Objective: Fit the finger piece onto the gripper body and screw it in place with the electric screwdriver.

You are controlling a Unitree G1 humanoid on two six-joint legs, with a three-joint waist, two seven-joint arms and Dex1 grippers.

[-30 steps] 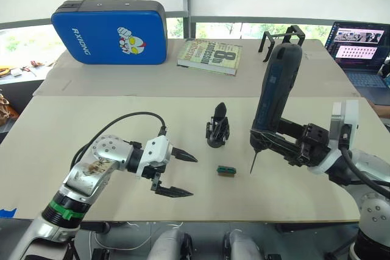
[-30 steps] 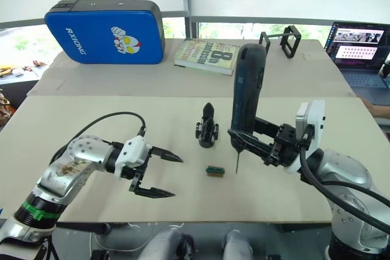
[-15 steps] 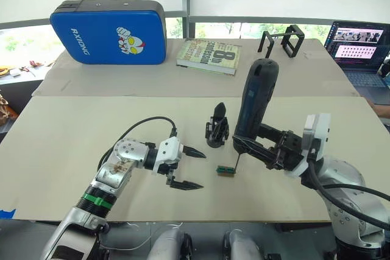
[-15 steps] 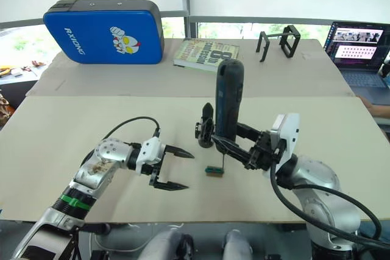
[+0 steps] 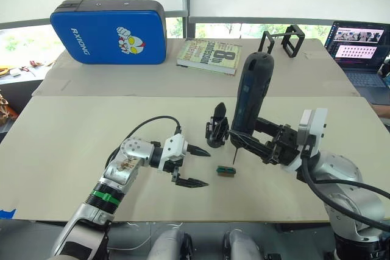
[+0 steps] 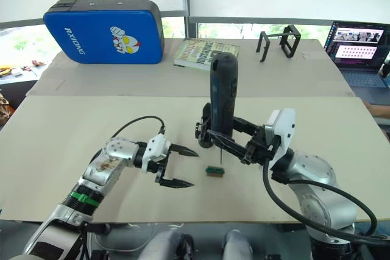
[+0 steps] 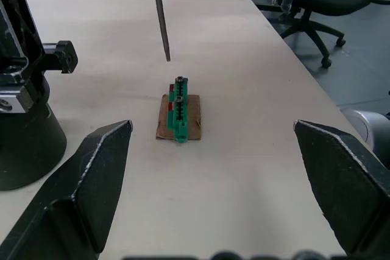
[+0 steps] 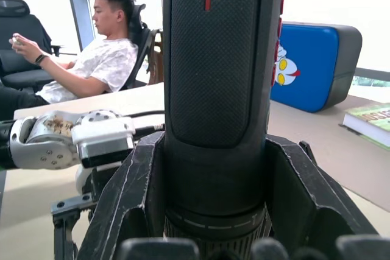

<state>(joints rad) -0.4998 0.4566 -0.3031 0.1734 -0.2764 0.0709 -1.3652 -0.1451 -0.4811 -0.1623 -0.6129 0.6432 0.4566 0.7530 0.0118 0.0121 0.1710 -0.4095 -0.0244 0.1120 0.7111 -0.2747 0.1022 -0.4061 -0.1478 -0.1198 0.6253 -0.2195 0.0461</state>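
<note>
The gripper body [image 5: 217, 131] stands upright mid-table, one pointed finger sticking up. My right gripper [image 5: 247, 140] is shut on the lower part of the electric screwdriver [image 5: 251, 98], held nearly upright just right of the gripper body. Its thin bit [image 7: 159, 10] hangs a little above the table, beyond a small green-and-dark block [image 5: 225, 170]. My left gripper [image 5: 209, 167] is open, low over the table just left of that block, and the block [image 7: 180, 109] lies ahead between its fingers [image 7: 91, 187]. The finger piece is standing up on the gripper body.
At the back of the table lie a blue padded case [image 5: 109, 31], a book [image 5: 210, 55] and a black wire-frame stand [image 5: 283, 39]. A laptop [image 5: 359, 47] sits at the far right. A person [image 8: 103, 53] sits in a chair beyond the table.
My right arm has carried the screwdriver left, up beside the gripper body. My left gripper has reached right toward the green block, still open.
</note>
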